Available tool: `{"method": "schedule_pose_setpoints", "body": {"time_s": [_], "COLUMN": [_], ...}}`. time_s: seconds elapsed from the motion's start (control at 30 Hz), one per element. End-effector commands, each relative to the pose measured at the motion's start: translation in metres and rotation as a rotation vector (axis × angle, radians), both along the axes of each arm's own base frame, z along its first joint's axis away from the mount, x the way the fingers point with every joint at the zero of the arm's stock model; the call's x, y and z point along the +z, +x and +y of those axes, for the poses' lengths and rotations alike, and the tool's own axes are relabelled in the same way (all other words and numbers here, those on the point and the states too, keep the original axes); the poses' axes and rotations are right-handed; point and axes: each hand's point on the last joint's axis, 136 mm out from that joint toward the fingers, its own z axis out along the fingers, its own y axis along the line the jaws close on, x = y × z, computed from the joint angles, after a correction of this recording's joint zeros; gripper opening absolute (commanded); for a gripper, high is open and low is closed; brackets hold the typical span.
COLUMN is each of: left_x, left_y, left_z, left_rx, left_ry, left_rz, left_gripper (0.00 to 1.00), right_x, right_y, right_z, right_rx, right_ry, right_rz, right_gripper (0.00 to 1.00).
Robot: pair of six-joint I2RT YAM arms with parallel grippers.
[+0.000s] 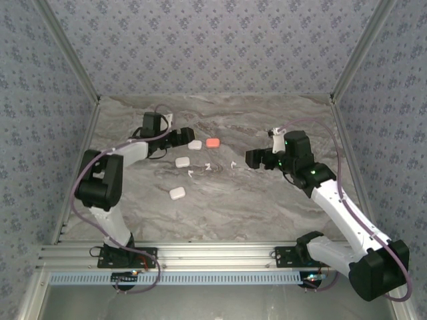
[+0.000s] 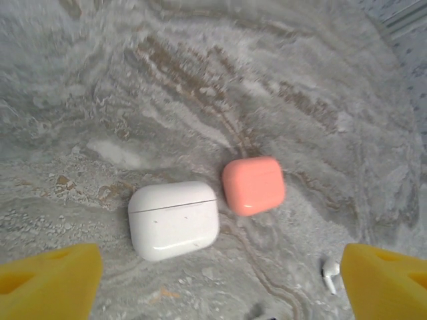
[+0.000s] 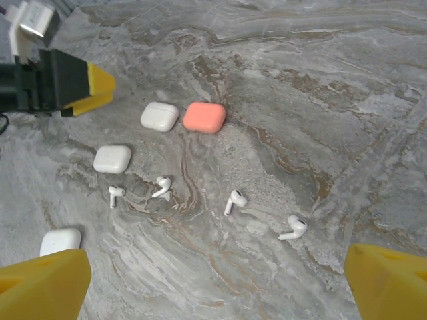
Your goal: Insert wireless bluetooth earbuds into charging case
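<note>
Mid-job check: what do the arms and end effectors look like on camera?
The left arm and right arm have white shells, black joints and a looping mauve cable each. The left end effector and right end effector are black with yellow fingers. Green lights glow on the right arm.

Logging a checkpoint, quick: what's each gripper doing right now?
Left gripper: open, holding nothing; a white charging case lies just ahead of it.
Right gripper: open, holding nothing.

Overhead from behind the arms; wrist views close, angled down past yellow fingers (image 2: 50, 280) — sharing the coral rounded-square plastic case (image 2: 253, 185) ahead.
</note>
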Motion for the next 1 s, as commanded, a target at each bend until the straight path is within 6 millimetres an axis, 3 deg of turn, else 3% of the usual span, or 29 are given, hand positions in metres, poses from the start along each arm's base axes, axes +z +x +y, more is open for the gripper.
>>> {"method": "schedule_pose_setpoints", "body": {"time_s": [0.0, 0.2, 0.37, 0.43, 0.63, 0.97], "left_x": [0.030, 0.066, 0.078, 0.079, 0.086, 0.074], "left_y": [-0.007, -0.040, -0.075, -0.089, -0.124, -0.152], "left_z": [0.012, 0.045, 0.072, 0.083, 0.110, 0.150], "left_rx": [0.043, 0.180, 0.296, 0.340, 0.440, 0.599], "left_ry": [0.014, 0.038, 0.047, 0.054, 0.078, 0.157], "left_rz": [-0.103, -0.243, -0.286, -0.288, -0.311, -0.238], "left_gripper": [0.95, 0.99, 0.99, 0.99, 0.99, 0.99], "right_x": [0.006, 0.003, -0.020, -0.032, -0.063, -0.122], "right_y": [-0.002, -0.009, -0.033, -0.043, -0.048, -0.043], "right_z": [0.010, 0.042, 0.092, 0.114, 0.167, 0.245], "right_rx": [0.091, 0.290, 0.616, 0.756, 1.024, 1.258], "right_ry": [0.000, -0.048, -0.243, -0.292, -0.382, -0.503], "right_rz": [-0.072, -0.194, -0.307, -0.323, -0.326, -0.373], "right_gripper": [1.00, 1.00, 1.00, 1.00, 1.00, 1.00]}}
